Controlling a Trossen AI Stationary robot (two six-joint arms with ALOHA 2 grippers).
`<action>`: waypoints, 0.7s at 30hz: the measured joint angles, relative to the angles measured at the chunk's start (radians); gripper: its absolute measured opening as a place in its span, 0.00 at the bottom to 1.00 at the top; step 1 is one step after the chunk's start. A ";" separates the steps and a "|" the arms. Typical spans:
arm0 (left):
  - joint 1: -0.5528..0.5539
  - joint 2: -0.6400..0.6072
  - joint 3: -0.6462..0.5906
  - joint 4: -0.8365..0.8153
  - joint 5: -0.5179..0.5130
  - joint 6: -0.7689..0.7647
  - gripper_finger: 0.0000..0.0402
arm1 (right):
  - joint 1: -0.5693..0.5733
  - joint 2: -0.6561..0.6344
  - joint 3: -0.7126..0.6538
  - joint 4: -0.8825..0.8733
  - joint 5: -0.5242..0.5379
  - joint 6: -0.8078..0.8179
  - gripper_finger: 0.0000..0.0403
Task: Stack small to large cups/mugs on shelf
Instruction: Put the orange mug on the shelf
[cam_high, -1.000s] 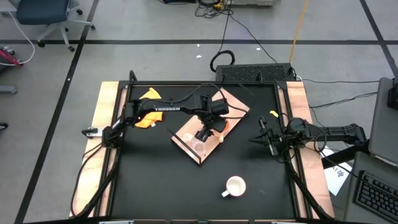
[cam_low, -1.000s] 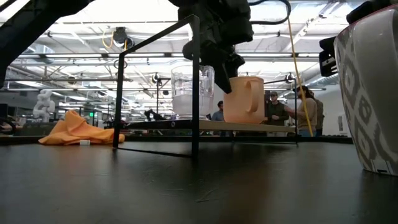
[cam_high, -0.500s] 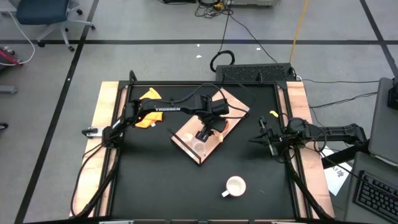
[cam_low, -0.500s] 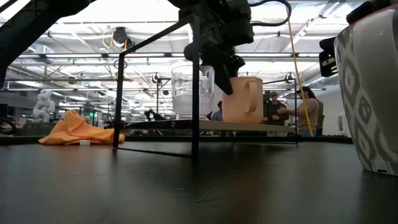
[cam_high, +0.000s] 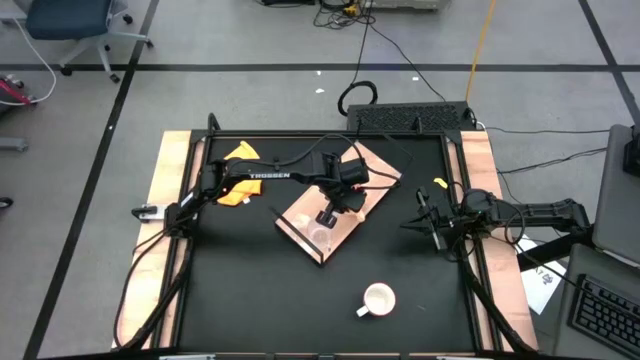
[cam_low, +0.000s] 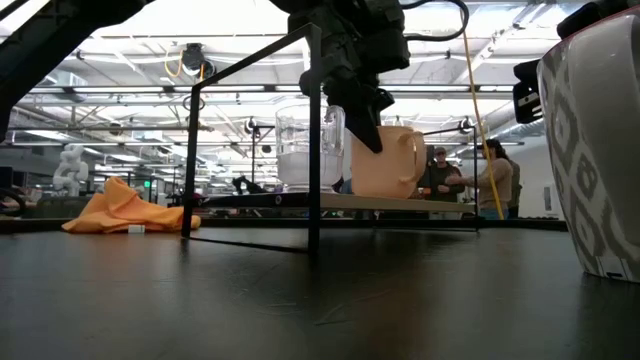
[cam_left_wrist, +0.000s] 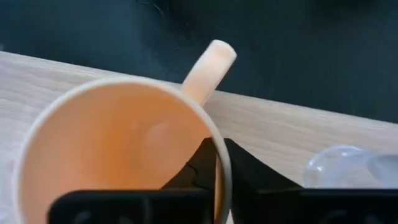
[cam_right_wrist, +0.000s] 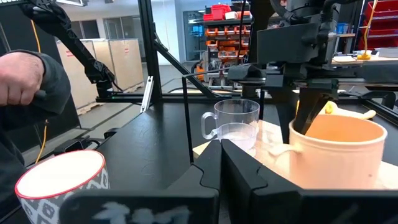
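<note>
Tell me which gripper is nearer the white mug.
The right gripper looks somewhat nearer. It waits at the table's right edge, up and to the right of the white mug in the high view. The left gripper is over the shelf, gripping the yellow-orange mug.

Grey floor (cam_high: 250, 100) crossed by dark lines; office chair (cam_high: 75, 22) nearby.

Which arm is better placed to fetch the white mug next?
Probably the right. Its gripper waits free at the table's right edge, while the left gripper holds the orange mug on the shelf; the white mug sits right of centre.
</note>
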 joint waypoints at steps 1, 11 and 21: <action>0.000 0.000 0.000 0.006 -0.001 -0.013 0.03 | 0.000 0.000 0.000 0.000 0.000 0.000 0.00; 0.000 0.000 0.000 0.010 -0.016 -0.179 0.02 | 0.000 0.000 0.000 0.008 0.000 0.004 0.00; -0.003 -0.003 0.000 -0.018 -0.017 -0.293 0.02 | 0.000 0.000 0.000 0.040 0.000 0.019 0.00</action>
